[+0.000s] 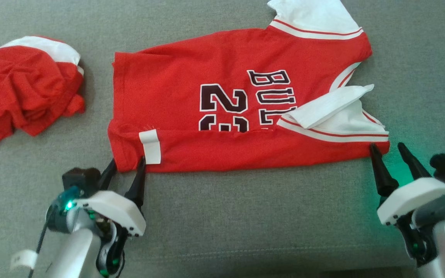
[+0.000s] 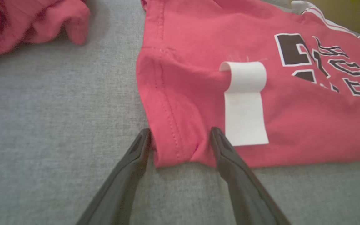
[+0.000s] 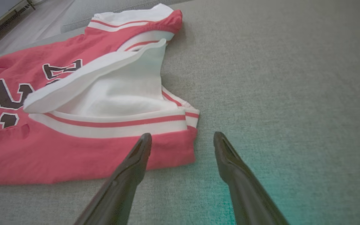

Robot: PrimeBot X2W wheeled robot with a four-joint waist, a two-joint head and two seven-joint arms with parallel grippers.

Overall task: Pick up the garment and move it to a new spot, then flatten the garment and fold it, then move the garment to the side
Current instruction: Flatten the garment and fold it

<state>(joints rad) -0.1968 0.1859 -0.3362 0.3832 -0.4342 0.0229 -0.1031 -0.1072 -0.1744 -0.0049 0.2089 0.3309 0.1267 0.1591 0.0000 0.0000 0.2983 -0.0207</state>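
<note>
Spread wide at lower left, left gripper (image 1: 128,160), fingers either side of the near hem corner of the red jersey (image 1: 226,73), nothing pinched. Likewise spread at lower right, right gripper (image 1: 386,145): one tip at the jersey's striped shoulder corner, the other over bare grey fabric surface (image 1: 245,216). Lies flat across the middle of that surface, near edge folded up over part of the print. Reads "BUL" (image 1: 270,88) in black, white-outlined letters, beside a "2" (image 1: 222,100) and cut-off digits (rest hidden by the fold). Carries a white label (image 1: 151,146) looped near the hem, print too faint to read. Sits crumpled at far left, well apart: second red garment (image 1: 25,92).
</note>
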